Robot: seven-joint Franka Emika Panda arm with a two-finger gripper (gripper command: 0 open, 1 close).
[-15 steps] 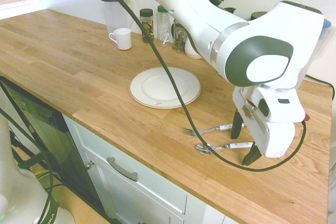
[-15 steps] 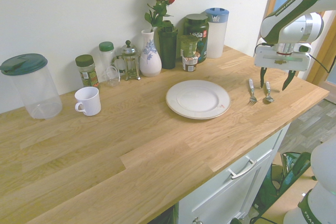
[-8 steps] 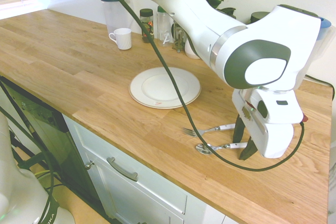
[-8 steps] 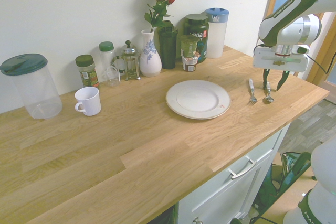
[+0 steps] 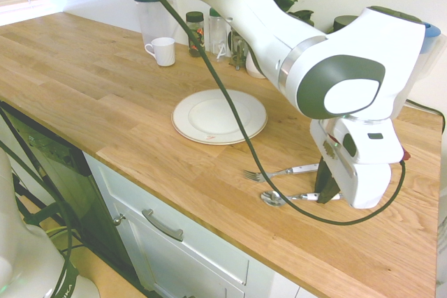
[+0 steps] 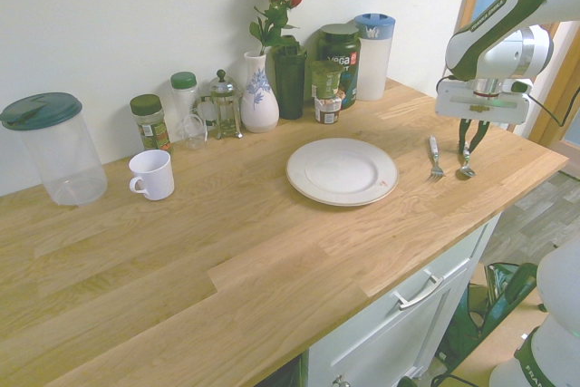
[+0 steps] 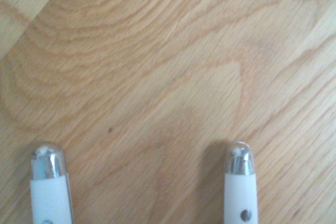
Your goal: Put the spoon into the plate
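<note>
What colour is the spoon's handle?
White, tipped with a silver cap; the spoon handle shows best in the wrist view.

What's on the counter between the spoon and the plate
The fork lies between the spoon and the plate, right beside the spoon. From fork to plate the wooden counter is bare. The second exterior view shows this best.

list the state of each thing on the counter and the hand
spoon: flat on the counter, handle between the hand's fingers
fork: flat beside the spoon, untouched
plate: empty
mug: upright
jug: lid on
hand: pointing down, fingers closed on the spoon's handle
</note>
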